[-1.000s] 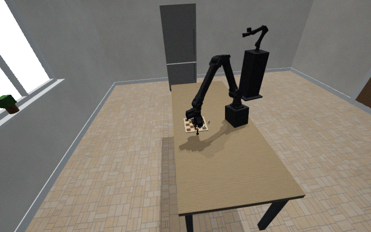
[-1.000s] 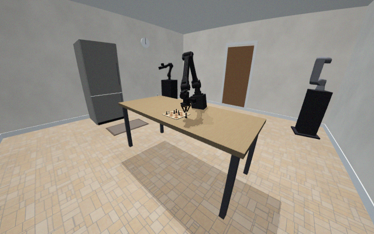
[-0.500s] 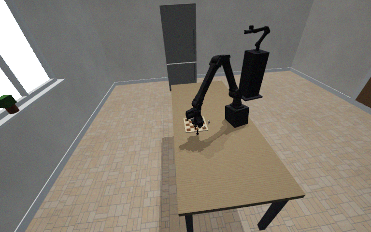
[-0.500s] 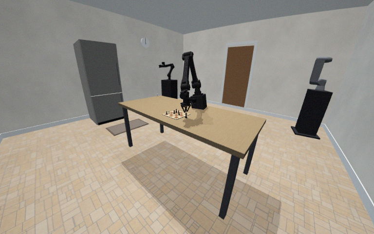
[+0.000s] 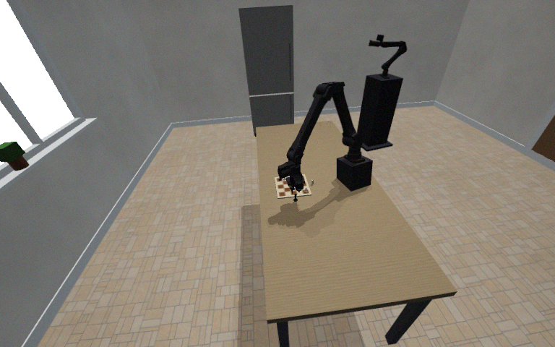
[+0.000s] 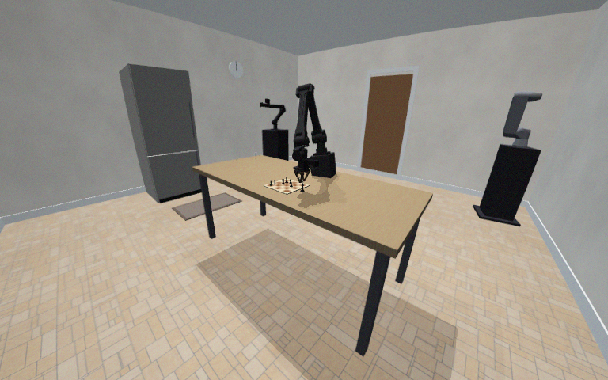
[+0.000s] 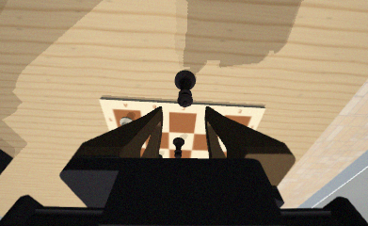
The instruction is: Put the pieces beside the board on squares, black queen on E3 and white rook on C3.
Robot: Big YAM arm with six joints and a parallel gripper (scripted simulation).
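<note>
The black queen [image 7: 185, 84] [image 5: 295, 197] [image 6: 302, 188] stands upright on the table just off the near edge of the small chessboard [image 5: 281, 193] [image 6: 275, 188] [image 7: 250, 114]. The white rook [image 5: 313, 181] stands on the table off the board's right side, toward the arm's base. My gripper [image 7: 184, 112] [image 5: 294, 185] [image 6: 301, 178] hangs low over the board's edge near the queen. Its fingers stand partly apart with nothing between them. Through the gap the wrist view shows a small black piece [image 7: 178, 142] on the board below. Several other pieces stand on the board.
The arm's black base block [image 5: 353, 171] stands on the table right of the board. The table's left edge [image 5: 259, 202] runs close to the board. A white piece [image 7: 125, 121] shows on the board at the left of the wrist view.
</note>
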